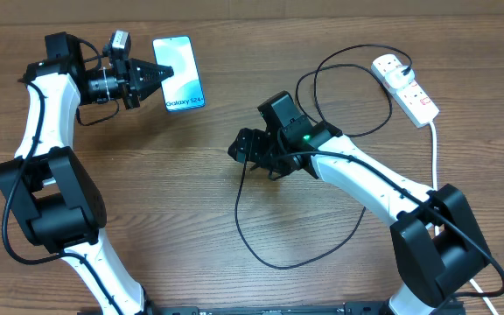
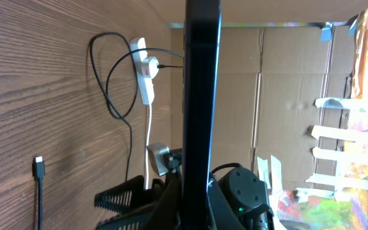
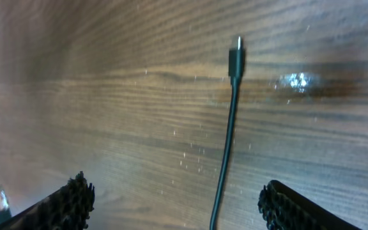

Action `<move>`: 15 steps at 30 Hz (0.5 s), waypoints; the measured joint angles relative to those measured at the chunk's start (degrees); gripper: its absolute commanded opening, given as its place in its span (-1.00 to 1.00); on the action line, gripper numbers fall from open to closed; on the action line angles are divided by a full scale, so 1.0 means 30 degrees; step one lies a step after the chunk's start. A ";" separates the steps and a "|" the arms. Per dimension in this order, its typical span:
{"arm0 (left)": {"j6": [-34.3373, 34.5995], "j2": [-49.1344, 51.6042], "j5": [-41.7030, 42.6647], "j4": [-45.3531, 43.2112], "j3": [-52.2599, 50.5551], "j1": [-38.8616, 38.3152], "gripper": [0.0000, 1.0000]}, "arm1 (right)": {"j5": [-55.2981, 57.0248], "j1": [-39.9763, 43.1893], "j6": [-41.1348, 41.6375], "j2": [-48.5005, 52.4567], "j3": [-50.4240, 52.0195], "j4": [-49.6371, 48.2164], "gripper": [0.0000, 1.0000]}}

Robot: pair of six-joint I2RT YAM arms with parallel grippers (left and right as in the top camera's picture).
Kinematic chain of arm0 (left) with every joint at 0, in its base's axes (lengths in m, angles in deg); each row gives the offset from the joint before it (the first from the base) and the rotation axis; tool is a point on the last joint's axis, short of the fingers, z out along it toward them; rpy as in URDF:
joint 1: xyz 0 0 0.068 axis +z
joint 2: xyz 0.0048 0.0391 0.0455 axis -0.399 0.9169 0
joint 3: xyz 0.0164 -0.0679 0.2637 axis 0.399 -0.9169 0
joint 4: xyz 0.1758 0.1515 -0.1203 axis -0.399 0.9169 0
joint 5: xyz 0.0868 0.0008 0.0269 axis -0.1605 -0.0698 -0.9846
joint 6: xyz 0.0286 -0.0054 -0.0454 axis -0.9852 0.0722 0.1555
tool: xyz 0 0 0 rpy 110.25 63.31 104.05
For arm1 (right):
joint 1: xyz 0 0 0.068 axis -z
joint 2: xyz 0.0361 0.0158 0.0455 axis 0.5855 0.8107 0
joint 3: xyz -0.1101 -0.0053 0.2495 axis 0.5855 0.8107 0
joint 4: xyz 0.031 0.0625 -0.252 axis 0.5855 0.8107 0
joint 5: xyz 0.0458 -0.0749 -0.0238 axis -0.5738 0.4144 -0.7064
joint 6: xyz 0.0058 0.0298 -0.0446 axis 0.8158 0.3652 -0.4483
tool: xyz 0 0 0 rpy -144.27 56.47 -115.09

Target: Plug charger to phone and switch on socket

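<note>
Phone (image 1: 178,73) left, socket (image 1: 405,87) right (charger (image 3: 225,153) between)

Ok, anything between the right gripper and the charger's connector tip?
Only the charger cable on bare table, running between the open jaws of the right gripper; right wrist view.

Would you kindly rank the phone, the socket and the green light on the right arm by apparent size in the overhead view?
1. phone: broadest, though held in the left pincer, so perhaps nearer the camera.
2. socket: longer but narrower.
3. green light: a mere dot.
</note>
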 measured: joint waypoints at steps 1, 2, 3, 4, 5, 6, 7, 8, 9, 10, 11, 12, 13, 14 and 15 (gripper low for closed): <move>0.0000 0.0000 0.0000 0.0000 0.0007 0.0000 -0.92 | 0.0102 0.0000 0.0007 0.0000 0.0000 -0.0022 0.71; 0.0000 0.0000 0.0000 0.0000 0.0007 0.0000 -0.92 | 0.0444 0.0000 0.0044 0.0000 0.0000 -0.0080 0.71; 0.0000 0.0000 -0.0007 -0.0007 0.0007 0.0000 -0.92 | 0.0714 0.0000 0.0051 0.0000 0.0000 -0.0087 0.71; 0.0000 0.0000 -0.0015 0.0000 0.0007 0.0000 -0.92 | 0.1049 0.0000 0.0051 0.0000 0.0000 -0.0087 0.72; 0.0000 0.0000 -0.0066 0.0000 0.0007 0.0000 -0.92 | 0.1479 -0.0036 0.0051 0.0000 0.0000 -0.0080 0.74; 0.0000 0.0000 -0.0138 0.0007 0.0007 0.0000 -0.92 | 0.1880 -0.0058 0.0066 0.0000 0.0000 -0.0058 0.76; 0.0000 0.0000 -0.0262 0.0080 0.0000 0.0000 -0.92 | 0.2222 -0.0095 0.0066 0.0000 0.0000 -0.0058 0.78; 0.0000 0.0000 -0.0423 0.0197 0.0007 0.0000 -0.92 | 0.2703 -0.0160 0.0051 0.0000 0.0000 -0.0051 0.79; -0.0007 0.0000 -0.0619 0.0350 0.0007 0.0000 -0.92 | 0.3038 -0.0248 0.0066 0.0000 0.0000 -0.0066 0.79; -0.0007 0.0000 -0.0852 0.0488 0.0007 0.0000 -0.92 | 0.3439 -0.0364 0.0066 0.0000 0.0000 -0.0066 0.79; 0.0000 0.0000 -0.1042 0.0597 0.0007 0.0000 -0.92 | 0.3810 -0.0510 0.0066 0.0000 0.0000 -0.0066 0.80; 0.0000 0.0000 -0.1239 0.0678 0.0007 0.0000 -0.92 | 0.4146 -0.0641 0.0080 0.0000 0.0000 -0.0058 0.80; 0.0000 0.0000 -0.1399 0.0721 0.0000 0.0000 -0.92 | 0.4422 -0.0772 0.0073 0.0000 0.0000 -0.0087 0.80; 0.0000 0.0000 -0.1515 0.0729 0.0007 0.0000 -0.92 | 0.4692 -0.0896 0.0073 0.0000 0.0000 -0.0117 0.80; 0.0000 0.0000 -0.1654 0.0729 0.0000 0.0000 -0.92 | 0.4991 -0.0998 0.0102 0.0000 0.0000 -0.0160 0.80</move>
